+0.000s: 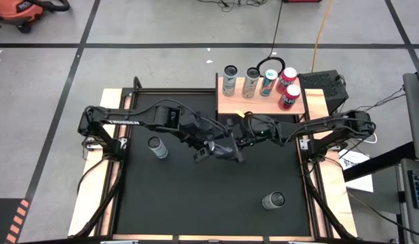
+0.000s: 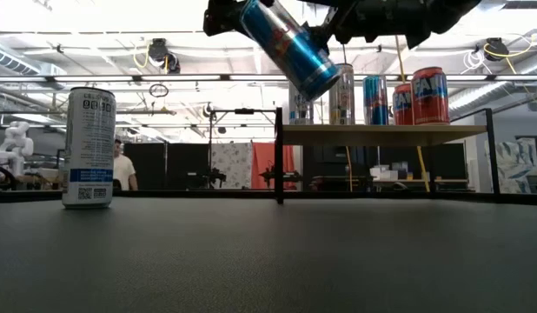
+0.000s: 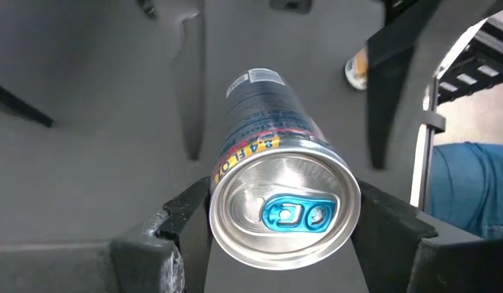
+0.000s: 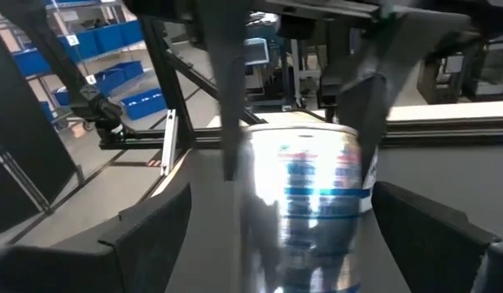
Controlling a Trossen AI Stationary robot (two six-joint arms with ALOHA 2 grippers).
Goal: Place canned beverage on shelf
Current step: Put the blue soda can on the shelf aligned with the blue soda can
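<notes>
Handover in progress above the mat's middle, just in front of the shelf (image 1: 260,103). Left gripper (image 3: 276,236) clamps a blue can (image 2: 290,48) near its top end, fingers (image 3: 174,224) pressed against both sides; the can hangs tilted in the air, base end pointing down toward the shelf side in the low view. Right gripper (image 4: 308,236) faces the left from the opposite side, fingers (image 4: 150,224) spread wide to either side of the can's body and not yet touching it. Judgement: the tilt presents the free end of the can to the right arm, which stands nearer the shelf.

Shelf carries five upright cans (image 1: 260,83) along its back and right side; the front left part of the wood is bare, the likely spot for placement.

Two further cans remain on the mat (image 1: 216,203): one (image 1: 157,147) upright at left, one (image 1: 273,200) toward the front right, well clear of both arms.

Risk: release before the right fingers close would drop the can.
</notes>
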